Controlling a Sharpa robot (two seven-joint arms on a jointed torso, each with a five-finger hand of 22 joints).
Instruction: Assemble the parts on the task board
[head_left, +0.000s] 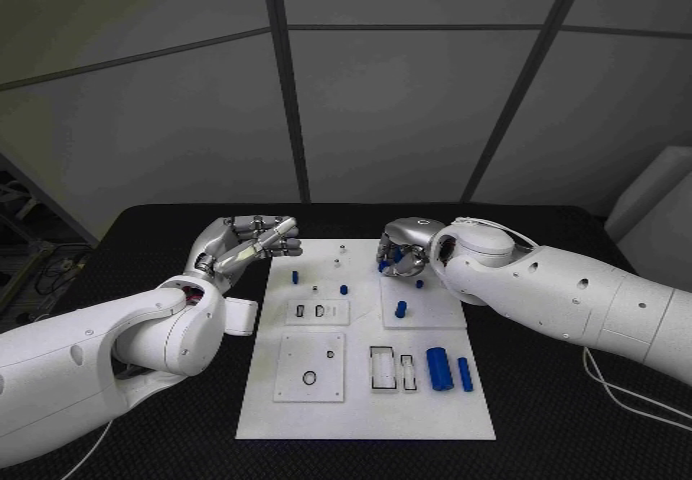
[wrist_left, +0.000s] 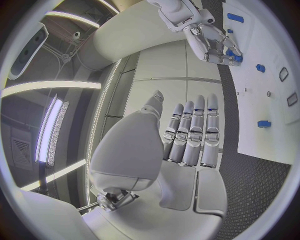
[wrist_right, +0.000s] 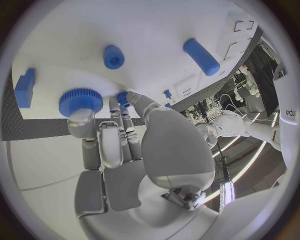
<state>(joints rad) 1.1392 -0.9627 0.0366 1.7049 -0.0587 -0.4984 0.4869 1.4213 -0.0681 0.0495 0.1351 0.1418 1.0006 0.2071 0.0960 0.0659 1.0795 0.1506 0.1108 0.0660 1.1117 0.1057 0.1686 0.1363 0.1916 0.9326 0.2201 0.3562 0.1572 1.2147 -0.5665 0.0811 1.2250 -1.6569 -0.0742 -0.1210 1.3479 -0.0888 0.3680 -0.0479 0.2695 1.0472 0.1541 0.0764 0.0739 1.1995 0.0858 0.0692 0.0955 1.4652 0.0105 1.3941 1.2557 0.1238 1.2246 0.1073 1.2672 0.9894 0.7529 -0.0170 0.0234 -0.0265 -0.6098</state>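
The white task board (head_left: 368, 410) lies mid-table. My right hand (head_left: 404, 258) hovers low over its far right part, thumb and a finger pinching a small blue gear (wrist_right: 123, 99). One fingertip (wrist_right: 80, 122) touches a blue gear (wrist_right: 81, 101) on the board. My left hand (head_left: 253, 240) is raised beside the board's far left corner, fingers (wrist_left: 194, 132) straight and side by side, holding nothing. Short blue pegs (head_left: 294, 276) (head_left: 343, 289) (head_left: 401, 309) stand on the board. A thick blue cylinder (head_left: 440, 368) and a slimmer one (head_left: 464, 373) lie near its right edge.
A black ring (head_left: 309, 378) sits on a square plate at the board's near left, and two rectangular slots (head_left: 381, 368) are beside the cylinders. The black table (head_left: 577, 440) surrounds the board. A cable (head_left: 620, 395) trails at the right.
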